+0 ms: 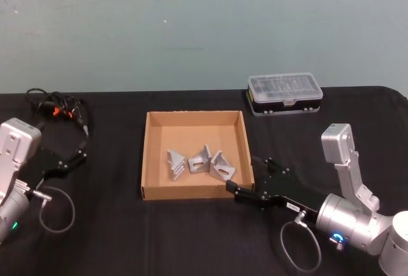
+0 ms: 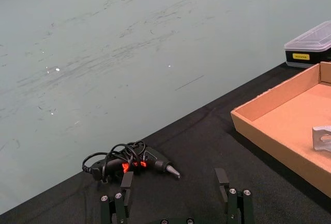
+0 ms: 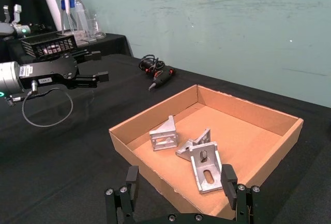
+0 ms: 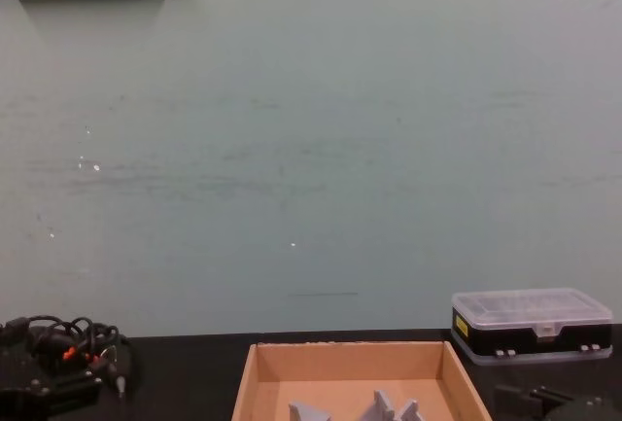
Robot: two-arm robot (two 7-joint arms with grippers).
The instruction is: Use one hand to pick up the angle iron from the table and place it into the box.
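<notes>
The tan cardboard box [image 1: 150, 155] sits mid-table on the black table [image 1: 191, 231]. Three silver angle irons lie inside it, at left [image 1: 176, 163], middle [image 1: 200, 160] and right [image 1: 222, 165]; the right wrist view shows them as well [image 3: 164, 133] [image 3: 195, 142] [image 3: 206, 168]. My right gripper [image 1: 250, 175] hovers at the box's near right corner, just over the wall, open with nothing between its fingers [image 3: 227, 178]. My left gripper [image 1: 78, 152] hovers open and empty far to the box's left, also seen from its own wrist [image 2: 175, 182].
A black plastic case with a clear lid [image 1: 285, 94] stands behind the box at the right. A coiled black cable with a small tool [image 1: 58, 107] lies at the back left, just beyond my left gripper. Bare tabletop lies in front of the box.
</notes>
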